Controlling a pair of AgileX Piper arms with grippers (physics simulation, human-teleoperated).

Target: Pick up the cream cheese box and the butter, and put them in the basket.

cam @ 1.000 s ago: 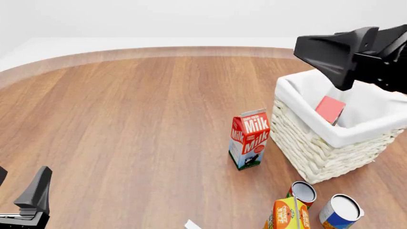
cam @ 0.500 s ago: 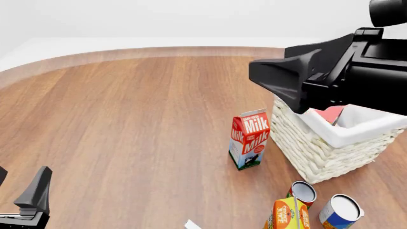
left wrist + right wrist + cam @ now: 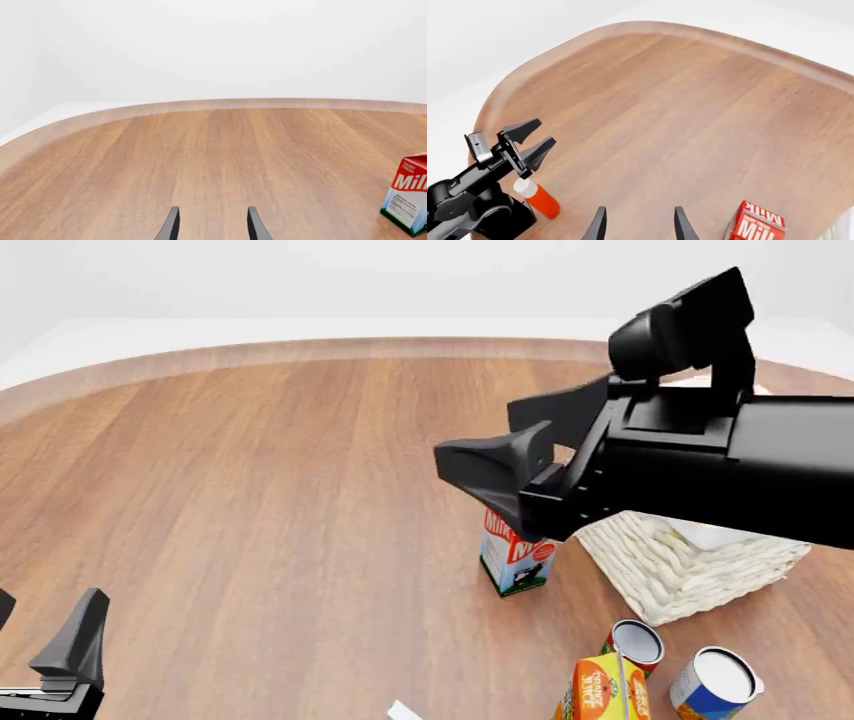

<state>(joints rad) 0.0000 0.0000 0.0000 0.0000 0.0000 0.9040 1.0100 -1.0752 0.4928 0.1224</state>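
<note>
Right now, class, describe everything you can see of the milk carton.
The milk carton is a tall red-and-white carton with a gabled top, white "Milk" lettering on red, and a white lower side panel with small print and a green base edge. It stands upright on the wooden table, just left of the basket. In the front view the right arm hides its top. Nothing grips it.

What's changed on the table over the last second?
The right arm's gripper has swung from above the basket leftward, toward the camera; its fingers are open and empty. It now hides the butter, seen in the basket earlier. The milk carton, cans and left gripper stayed put.
</note>
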